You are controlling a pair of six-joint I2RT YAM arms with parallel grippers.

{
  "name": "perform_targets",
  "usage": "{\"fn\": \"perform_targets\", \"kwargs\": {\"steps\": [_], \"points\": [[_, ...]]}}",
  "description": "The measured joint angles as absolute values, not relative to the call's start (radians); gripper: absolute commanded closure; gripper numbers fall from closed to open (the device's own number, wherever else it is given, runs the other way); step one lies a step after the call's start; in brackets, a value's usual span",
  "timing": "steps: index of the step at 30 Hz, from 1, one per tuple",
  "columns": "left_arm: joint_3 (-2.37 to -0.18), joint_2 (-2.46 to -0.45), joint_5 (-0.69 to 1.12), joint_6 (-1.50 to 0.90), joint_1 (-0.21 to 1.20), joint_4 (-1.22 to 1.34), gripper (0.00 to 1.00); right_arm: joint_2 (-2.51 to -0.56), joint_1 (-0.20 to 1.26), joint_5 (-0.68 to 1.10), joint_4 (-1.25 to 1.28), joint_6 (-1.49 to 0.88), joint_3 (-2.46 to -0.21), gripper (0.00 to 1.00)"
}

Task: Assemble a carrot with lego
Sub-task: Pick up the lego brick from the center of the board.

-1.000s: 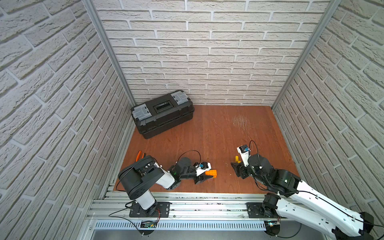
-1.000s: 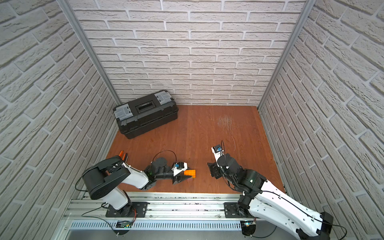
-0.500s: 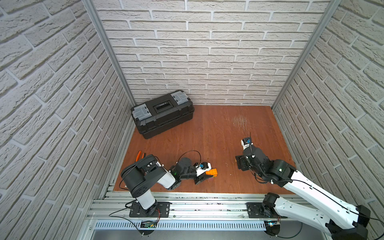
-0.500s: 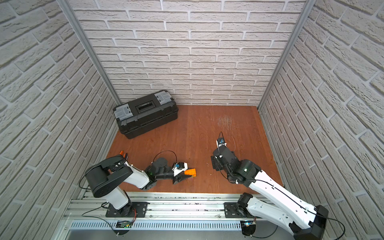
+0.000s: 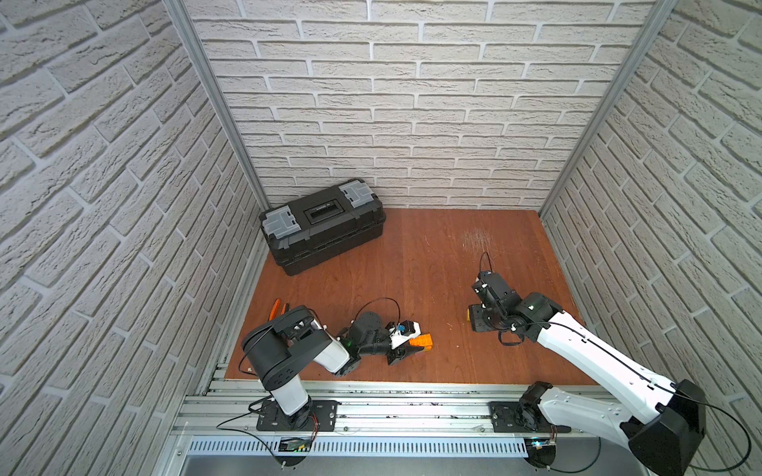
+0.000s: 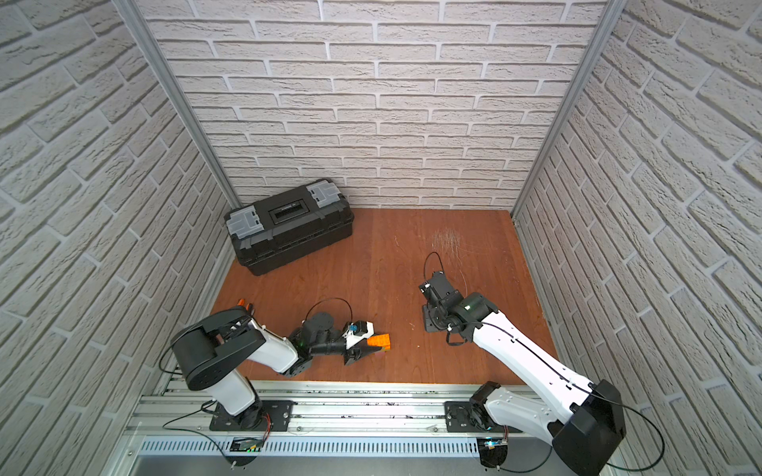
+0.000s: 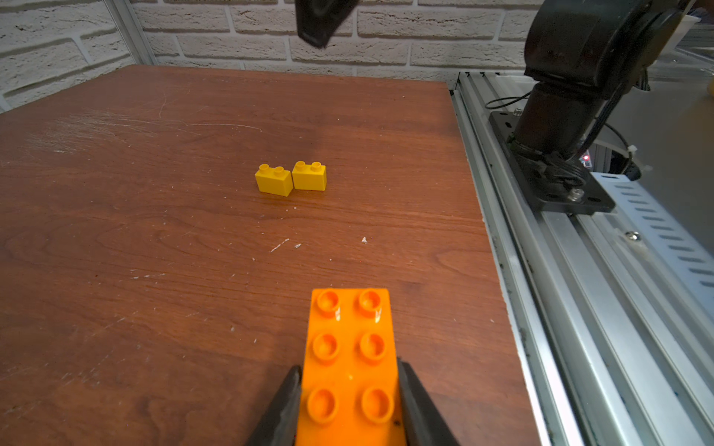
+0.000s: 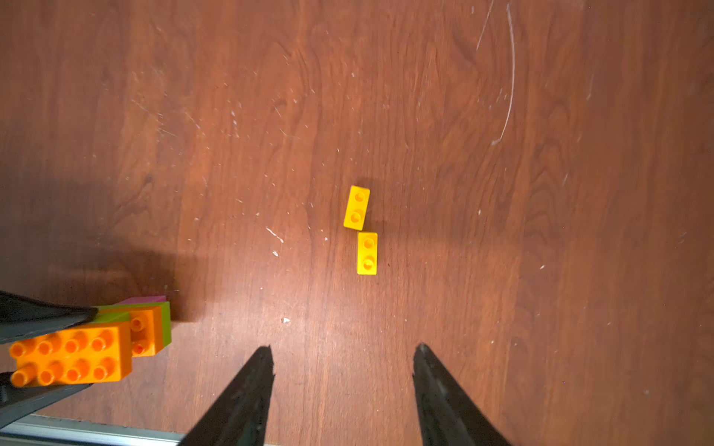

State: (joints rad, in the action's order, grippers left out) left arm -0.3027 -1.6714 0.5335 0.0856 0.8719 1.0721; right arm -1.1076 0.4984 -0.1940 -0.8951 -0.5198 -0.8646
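Gripping the carrot (image 7: 347, 336), orange bricks over lime-green and pink, by its top brick's sides, the left tool (image 5: 412, 348) holds it near the front edge of the bench (image 7: 154, 193). Two yellow bricks (image 8: 356, 207) sit studs-up just beside each other farther to the right. Above them hangs the right tool (image 8: 344, 347), jaws well apart, empty.

Robot lab test cell, faux-brick panel walls (image 5: 412, 103), aluminium mounting rail (image 5: 391, 408), black toolbox (image 5: 325, 226)
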Motion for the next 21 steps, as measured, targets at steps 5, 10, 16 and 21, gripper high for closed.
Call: {"fn": "perform_targets", "kwargs": {"steps": [5,10,16,21], "points": [[-0.311,-1.671,0.532,0.086,0.872,1.06,0.98,-1.242,0.381,-0.07,-0.889,-0.498,-0.81,0.44],[-0.326,-1.671,0.532,0.086,0.873,1.038,1.0,-1.344,0.368,-0.01,-0.859,-0.466,-0.81,0.48],[-0.345,-1.671,0.533,0.085,0.873,1.008,1.0,-1.417,0.367,-0.007,-0.826,-0.433,-0.836,0.51],[-0.356,-1.671,0.535,0.086,0.874,0.992,1.0,-1.465,0.359,-0.034,-0.819,-0.409,-0.867,0.57]]}}
